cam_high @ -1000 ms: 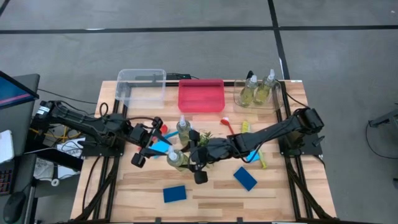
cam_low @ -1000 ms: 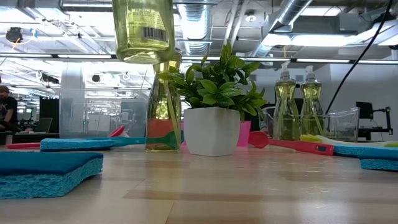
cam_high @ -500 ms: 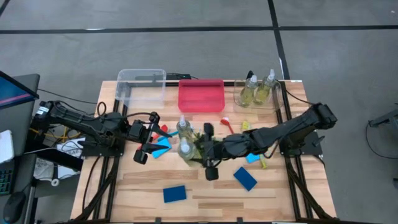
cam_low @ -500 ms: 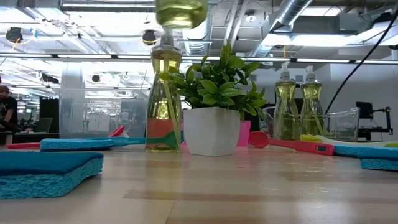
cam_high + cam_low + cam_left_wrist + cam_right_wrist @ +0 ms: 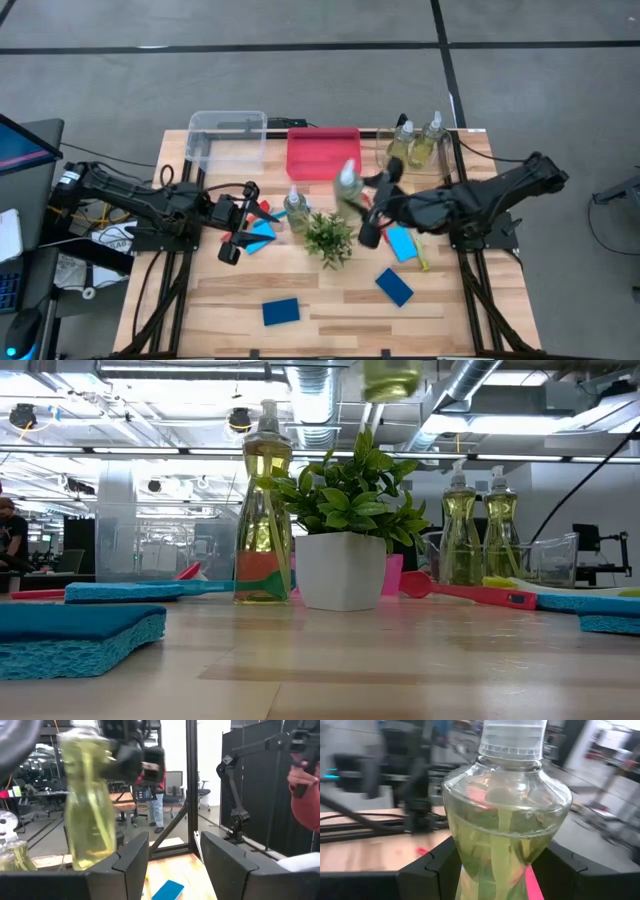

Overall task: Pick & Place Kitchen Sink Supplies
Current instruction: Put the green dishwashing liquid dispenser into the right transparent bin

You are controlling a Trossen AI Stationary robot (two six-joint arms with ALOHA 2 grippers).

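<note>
My right gripper [image 5: 362, 205] is shut on a clear pump bottle [image 5: 349, 186] of yellow-green liquid. It holds the bottle high over the table, between the plant [image 5: 328, 238] and the pink bin [image 5: 323, 152]. Only the bottle's base [image 5: 392, 378] shows in the low view. A second pump bottle [image 5: 294, 208] stands on its base left of the plant. Two more bottles [image 5: 415, 145] stand in a clear bin at the far right. My left gripper [image 5: 238, 218] hovers open at the table's left, nothing between its fingers [image 5: 130, 865]. My right gripper pinches the bottle's upper body between its two fingers [image 5: 427, 867], one on each side. The fingers reach in level from the table's right side. The bottle is lifted clear of the table and roughly upright, cap [image 5: 512, 737] up.
Blue sponges lie near the front edge [image 5: 281, 312], right of the plant [image 5: 394, 287] and under my right arm [image 5: 402, 243]. Another blue sponge [image 5: 262, 232] lies by my left gripper. A yellow brush [image 5: 420, 262] lies at the right. An empty clear bin [image 5: 227, 135] stands far left.
My right gripper has risen and swung toward the table's right and far edge with the pump bottle. It started left of the plant and is now over the spot in front of the pink bin. The bottle has climbed almost out of the low view.
</note>
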